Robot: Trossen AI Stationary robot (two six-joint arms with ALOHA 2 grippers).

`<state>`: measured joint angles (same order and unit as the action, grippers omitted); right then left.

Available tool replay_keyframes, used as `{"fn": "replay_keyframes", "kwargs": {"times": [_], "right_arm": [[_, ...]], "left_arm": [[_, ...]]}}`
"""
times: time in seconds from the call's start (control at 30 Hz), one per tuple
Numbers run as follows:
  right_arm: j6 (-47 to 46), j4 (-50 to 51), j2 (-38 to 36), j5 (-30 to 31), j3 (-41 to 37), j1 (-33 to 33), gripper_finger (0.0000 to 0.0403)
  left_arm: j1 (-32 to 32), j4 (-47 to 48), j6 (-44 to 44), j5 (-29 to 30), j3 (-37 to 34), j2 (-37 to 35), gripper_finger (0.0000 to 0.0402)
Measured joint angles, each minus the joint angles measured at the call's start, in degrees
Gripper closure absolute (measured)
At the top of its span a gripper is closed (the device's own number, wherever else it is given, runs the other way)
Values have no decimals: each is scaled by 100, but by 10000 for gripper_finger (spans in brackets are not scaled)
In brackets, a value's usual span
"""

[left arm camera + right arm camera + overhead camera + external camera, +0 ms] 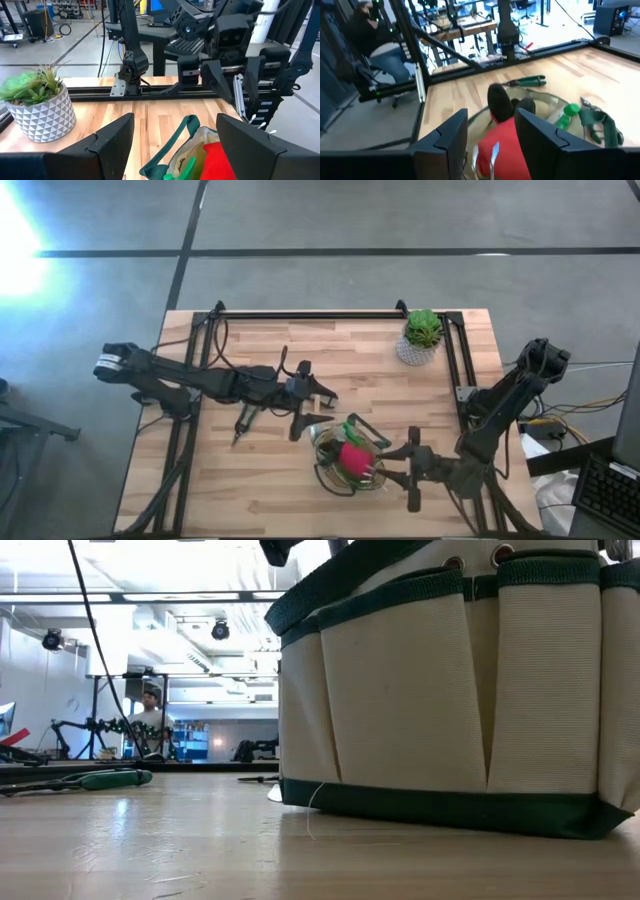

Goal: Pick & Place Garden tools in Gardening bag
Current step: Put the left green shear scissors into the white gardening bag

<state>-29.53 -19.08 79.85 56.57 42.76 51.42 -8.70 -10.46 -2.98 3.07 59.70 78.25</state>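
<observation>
Gardening bag sits at about 5 o'clock from table centre, toward the near edge. A soft fabric tote with an open round mouth; its walls will likely give under a push, so tools should go straight down into the mouth. Already inside: a red glove-like item and a small green spray bottle.

Among the tools left out on the wood are green-handled pruners, at about 9 o'clock from the bag and well apart from it. Judged rigid, moderately light, metal at the blade end; the handles look like the safer hold, taken across both so they cannot splay. The smooth grips may slip in a shallow pinch.

Left gripper hovers at 10–11 o'clock from the bag, just beside its rim, fingers spread wide and holding nothing. The pruners lie behind it at its 9 o'clock, not between the fingers.

Right gripper is at the bag's 3 o'clock rim, fingers apart and empty; the red item lies just beyond the tips.

Potted plant stands at 1 o'clock, well clear.
</observation>
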Motion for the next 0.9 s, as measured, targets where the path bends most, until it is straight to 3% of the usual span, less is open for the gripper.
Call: {"fn": "replay_keyframes", "kwargs": {"times": [0.13,0.37,0.53,0.73,0.9], "right_arm": [[30,150,-99,2,-4,19,258],[115,498,-538,53,-4,17,282],[-5,690,-692,55,-9,5,304],[14,691,-722,55,-11,-35,324],[18,689,-745,55,-13,-61,332]], "left_arm": [[1,435,-23,0,0,-183,117],[0,2521,-714,299,0,-847,117],[-1,4180,-1901,539,0,-1212,117],[10,6161,-3812,1495,0,-1236,117],[10,6953,-4902,1655,-42,-981,117]]}}
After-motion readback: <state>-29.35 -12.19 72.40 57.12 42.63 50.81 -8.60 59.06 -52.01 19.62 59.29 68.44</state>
